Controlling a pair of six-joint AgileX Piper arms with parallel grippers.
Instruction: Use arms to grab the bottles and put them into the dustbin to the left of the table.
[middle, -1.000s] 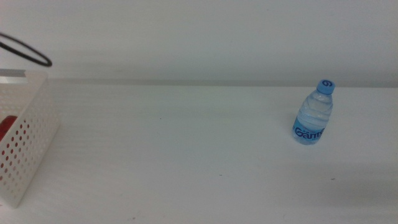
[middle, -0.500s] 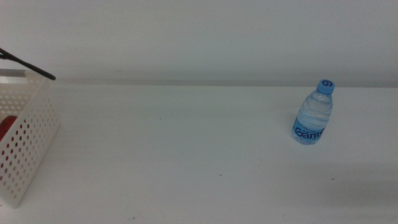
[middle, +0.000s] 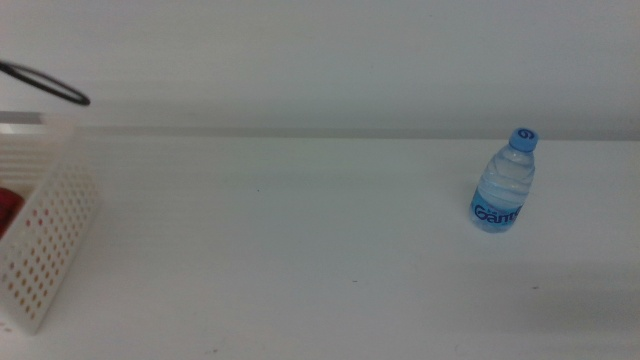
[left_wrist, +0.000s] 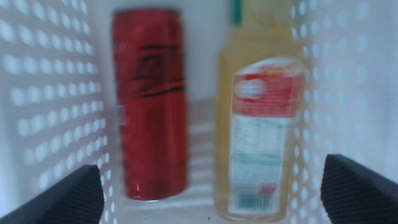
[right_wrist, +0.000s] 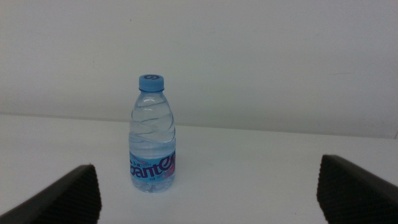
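Overhead, the blue-capped water bottle (middle: 504, 184) stands upright on the white surface (middle: 300, 240), its label apparently reading "Ganten"; since half a second ago the perforated white dustbin (middle: 45, 250) has stayed at the left edge. At the left wrist, the left end effector (left_wrist: 214, 193), jaws apart, looks into the dustbin at a red can (left_wrist: 150, 99) beside a yellow juice bottle (left_wrist: 261, 124). At the right wrist, the right end effector (right_wrist: 211, 193), jaws apart, faces the water bottle, well apart.

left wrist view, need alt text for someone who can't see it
A red can and a yellow juice bottle lie side by side inside the white perforated basket. The left gripper is open above them, its dark jaw tips at the frame's lower corners.
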